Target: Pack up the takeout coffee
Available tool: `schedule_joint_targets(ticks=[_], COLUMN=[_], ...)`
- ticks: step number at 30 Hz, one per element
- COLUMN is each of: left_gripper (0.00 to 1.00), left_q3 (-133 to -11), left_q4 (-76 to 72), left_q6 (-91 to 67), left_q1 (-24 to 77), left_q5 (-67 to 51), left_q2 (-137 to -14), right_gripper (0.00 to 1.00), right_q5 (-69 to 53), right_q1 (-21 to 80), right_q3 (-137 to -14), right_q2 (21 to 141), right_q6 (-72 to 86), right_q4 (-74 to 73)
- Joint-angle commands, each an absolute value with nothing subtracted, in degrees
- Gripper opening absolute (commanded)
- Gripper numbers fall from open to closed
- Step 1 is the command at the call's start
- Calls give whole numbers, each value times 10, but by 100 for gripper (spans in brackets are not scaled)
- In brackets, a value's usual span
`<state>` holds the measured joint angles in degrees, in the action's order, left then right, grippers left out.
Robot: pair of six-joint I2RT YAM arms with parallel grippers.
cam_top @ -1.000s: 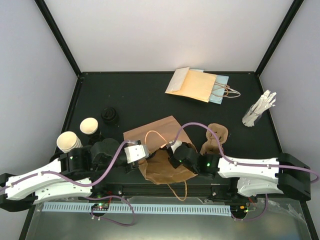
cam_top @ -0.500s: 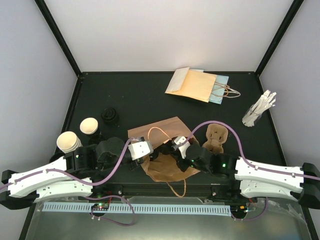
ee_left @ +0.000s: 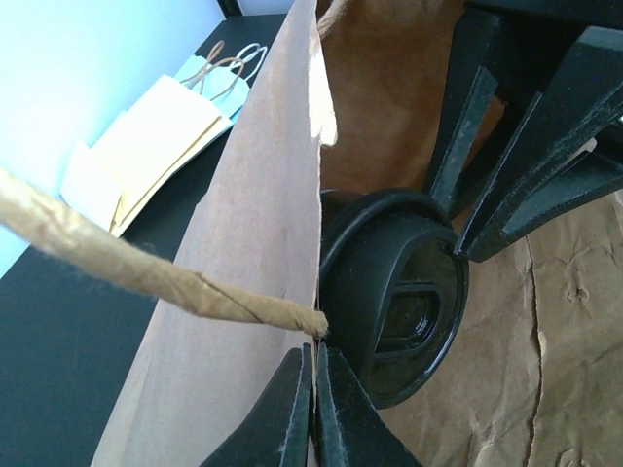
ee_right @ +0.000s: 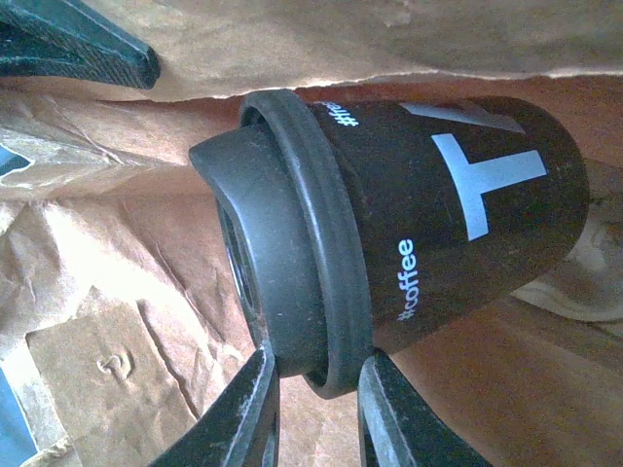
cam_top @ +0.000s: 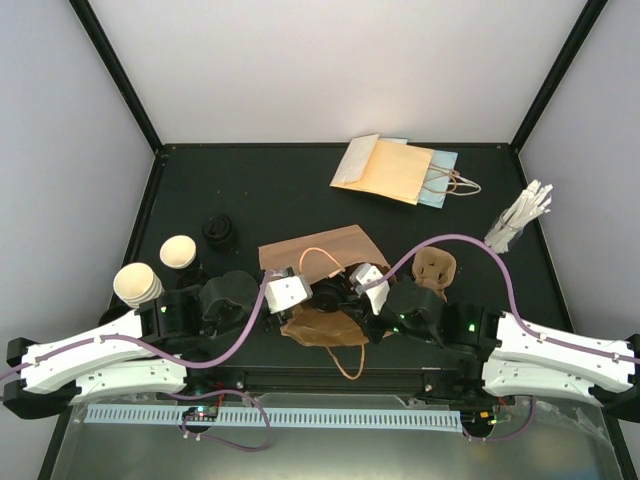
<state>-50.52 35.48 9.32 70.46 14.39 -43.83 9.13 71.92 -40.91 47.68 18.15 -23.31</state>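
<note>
Black table [cam_top: 300, 195] carries two open paper cups [cam_top: 179, 251] at left, black lids [cam_top: 219, 231], brown bag [cam_top: 330, 243], pulp carrier [cam_top: 436, 268], flat bags [cam_top: 393, 170] and white sticks [cam_top: 520, 217].

**A:** What does the hardware look like from your end?

**B:** I've got two matching units. The left arm [cam_top: 100, 360] and right arm [cam_top: 560, 350] have white moulded shells on the long links and black housings at the joints (small dark screw holes dot the white).

**A:** Cabling?

**B:** One purple cable [cam_top: 245, 318] per arm, running outside the shell. There's a green light [cam_top: 470, 327] on the black housings.

**A:** Wrists?

**B:** A white boxy block [cam_top: 285, 291] on each. The left gripper [ee_left: 313, 358] has matte black fingers [ee_left: 280, 413], thin and tapering to points. The right gripper [ee_right: 316, 375] has the same black blades, and my left wrist view shows raised ribs on them.
</note>
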Motion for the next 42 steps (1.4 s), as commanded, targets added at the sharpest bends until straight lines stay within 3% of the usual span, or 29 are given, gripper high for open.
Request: schedule_joint_targets(ticks=[1, 10, 22, 28, 42], left_gripper=[2, 2, 2, 2, 2], left_q3=[-524, -517, -514, -559, -687], left_q4=[345, 345, 349, 360, 384], left_q6=[101, 99, 84, 90, 34], left_q1=[701, 700, 686, 613, 386], left_q5=[153, 132, 159, 109, -60], left_q2=[-433, -415, -414, -451, -567], right_gripper=[8, 9, 8, 8, 8], right_q5=[138, 217, 56, 21, 70], right_q1=[721, 721, 721, 721, 721], right_q3=[-450, -465, -484, -564, -786], right_q2=[486, 501, 457, 456, 443], right_q6=[201, 212, 210, 222, 276], right_q4=[-274, -330, -297, -357, -472])
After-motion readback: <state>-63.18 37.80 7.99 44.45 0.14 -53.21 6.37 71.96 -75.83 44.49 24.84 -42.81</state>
